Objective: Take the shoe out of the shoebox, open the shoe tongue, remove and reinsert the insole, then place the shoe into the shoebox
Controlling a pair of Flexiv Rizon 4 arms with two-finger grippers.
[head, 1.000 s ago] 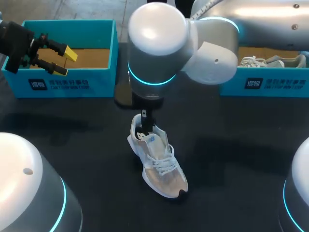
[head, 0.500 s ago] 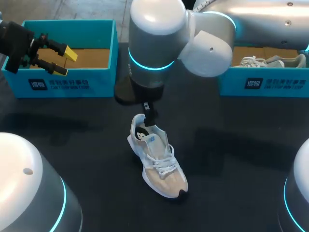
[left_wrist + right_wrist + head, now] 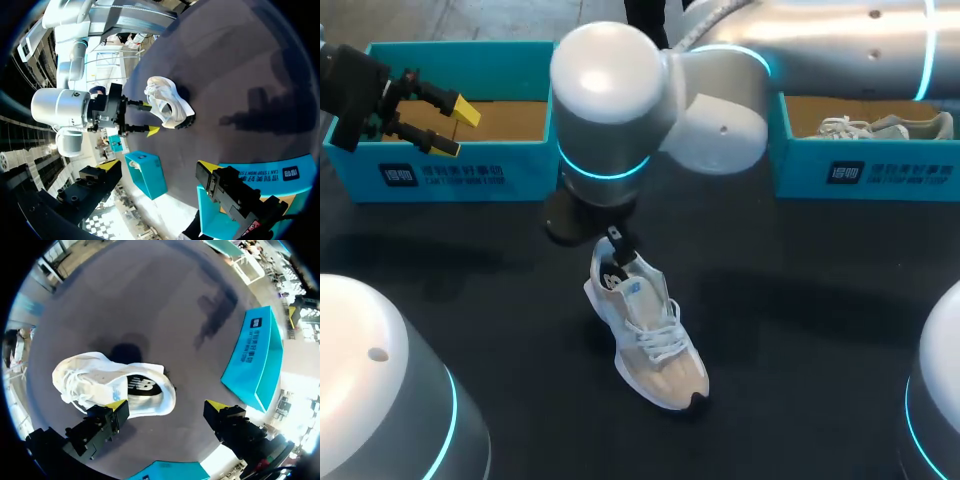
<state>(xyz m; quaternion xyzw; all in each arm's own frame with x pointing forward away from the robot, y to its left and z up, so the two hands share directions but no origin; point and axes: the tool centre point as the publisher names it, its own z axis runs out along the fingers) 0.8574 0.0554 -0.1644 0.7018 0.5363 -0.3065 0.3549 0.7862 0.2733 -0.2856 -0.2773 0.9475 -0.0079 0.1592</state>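
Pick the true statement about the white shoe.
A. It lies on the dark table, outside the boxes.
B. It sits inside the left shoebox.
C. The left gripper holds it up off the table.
A: the shoe rests on the table, clear of the left shoebox, with the right gripper open over its heel end.

Bare dark desk [image 3: 800, 330] is seen across the lower centre and right. The middle is taken up by the shoe [image 3: 650, 335], with the right arm [image 3: 620, 110] crowded above its heel. The upper corners are blocked by the left shoebox [image 3: 470, 175] and the right shoebox [image 3: 860, 170]. The left end effector [image 3: 457, 130] is held over the left one.
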